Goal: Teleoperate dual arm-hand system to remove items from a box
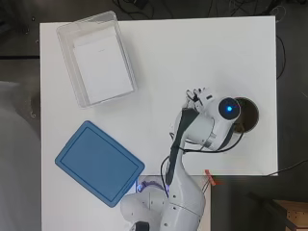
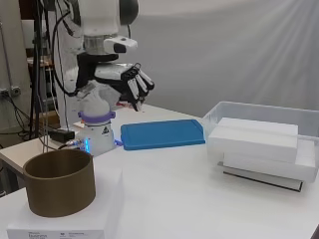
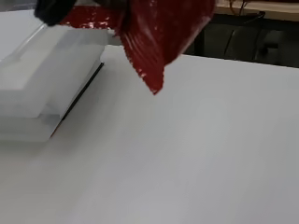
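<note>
A clear plastic box (image 1: 67, 33) stands at the table's far left corner, with white foam blocks (image 1: 102, 62) stacked inside it. In the side view the box (image 2: 234, 110) is at the right. My hand (image 2: 133, 85) hangs in the air well above the table, on the right side in the overhead view (image 1: 198, 97), far from the box. Its fingers are curled round a shiny red packet (image 3: 159, 37) that dangles below them in the wrist view. A dark fingertip (image 3: 50, 10) shows at the packet's upper edge. The overhead view does not show the packet.
A blue lid (image 1: 98, 162) lies flat at the near left of the table. A brown cylinder (image 2: 60, 181) stands on a flat white box (image 2: 65, 221) near the right edge, partly under the arm in the overhead view (image 1: 248, 113). Bare table lies between hand and box.
</note>
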Robot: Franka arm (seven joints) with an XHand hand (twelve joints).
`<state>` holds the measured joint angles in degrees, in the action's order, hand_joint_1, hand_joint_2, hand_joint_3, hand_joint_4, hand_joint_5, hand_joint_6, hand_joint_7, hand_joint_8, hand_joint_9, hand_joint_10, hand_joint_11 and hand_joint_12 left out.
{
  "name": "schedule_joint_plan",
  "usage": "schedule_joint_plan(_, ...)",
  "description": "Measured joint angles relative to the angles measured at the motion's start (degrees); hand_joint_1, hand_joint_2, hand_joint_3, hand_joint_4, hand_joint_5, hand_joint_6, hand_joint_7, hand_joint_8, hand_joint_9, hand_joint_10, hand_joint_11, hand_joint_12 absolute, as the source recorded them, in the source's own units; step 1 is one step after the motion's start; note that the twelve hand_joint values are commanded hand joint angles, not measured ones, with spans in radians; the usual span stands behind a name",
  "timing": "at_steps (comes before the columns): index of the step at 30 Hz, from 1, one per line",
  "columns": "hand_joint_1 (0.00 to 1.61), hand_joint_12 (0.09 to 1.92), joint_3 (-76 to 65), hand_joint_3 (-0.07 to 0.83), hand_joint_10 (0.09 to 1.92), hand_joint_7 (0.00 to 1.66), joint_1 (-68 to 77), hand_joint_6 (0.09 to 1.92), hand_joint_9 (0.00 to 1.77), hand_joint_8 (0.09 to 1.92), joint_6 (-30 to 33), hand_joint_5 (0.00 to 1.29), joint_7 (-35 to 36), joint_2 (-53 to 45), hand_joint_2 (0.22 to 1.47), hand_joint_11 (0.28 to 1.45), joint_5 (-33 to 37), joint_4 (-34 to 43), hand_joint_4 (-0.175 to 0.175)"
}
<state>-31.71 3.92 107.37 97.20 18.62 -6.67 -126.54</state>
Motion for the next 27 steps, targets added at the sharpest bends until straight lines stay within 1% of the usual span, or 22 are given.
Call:
schedule_joint_plan(4,1.23,1.9,-1.34,0.001,1.92,1.02,-3.45,1.92,1.26,1.92,-0.93,0.73,-0.77,7.55,1.25,1.13,-4.44,-4.5,0.175)
schedule_joint_plan(7,1.24,1.9,-2.65,-0.003,1.92,1.03,-7.23,1.92,1.28,1.92,-1.41,0.77,-3.93,14.34,1.24,1.13,-10.18,-8.94,0.175)
schedule_joint_plan(10,1.22,1.9,-5.75,-0.005,1.92,1.03,-8.83,1.92,1.28,1.92,-1.36,0.8,-4.71,15.82,1.23,1.13,-13.55,-9.99,0.175)
schedule_joint_plan(13,1.21,1.9,-9.62,-0.007,1.92,1.05,-8.25,1.92,1.29,1.92,-1.17,0.83,-5.78,13.37,1.22,1.13,-13.65,-6.4,0.175)
schedule_joint_plan(18,1.19,1.9,-13.85,-0.007,1.92,1.05,-6.12,1.92,1.29,1.92,-2.09,0.85,-7.68,5.99,1.22,1.13,-10.08,0.31,0.175)
schedule_joint_plan(20,1.19,1.9,-14.55,-0.006,1.92,1.05,-5.8,1.92,1.29,1.92,-2.4,0.86,-8.11,4.87,1.22,1.13,-8.72,1.22,0.175)
schedule_joint_plan(23,1.19,1.9,-14.53,-0.006,1.92,1.06,-5.74,1.92,1.3,1.92,-2.6,0.86,-8.32,4.75,1.22,1.13,-8.48,1.3,0.175)
schedule_joint_plan(27,1.16,1.9,-15.2,-0.006,1.92,1.1,-6.12,1.92,1.35,1.92,-1.92,0.83,-8.42,3.86,1.21,1.12,-7.32,2.23,0.175)
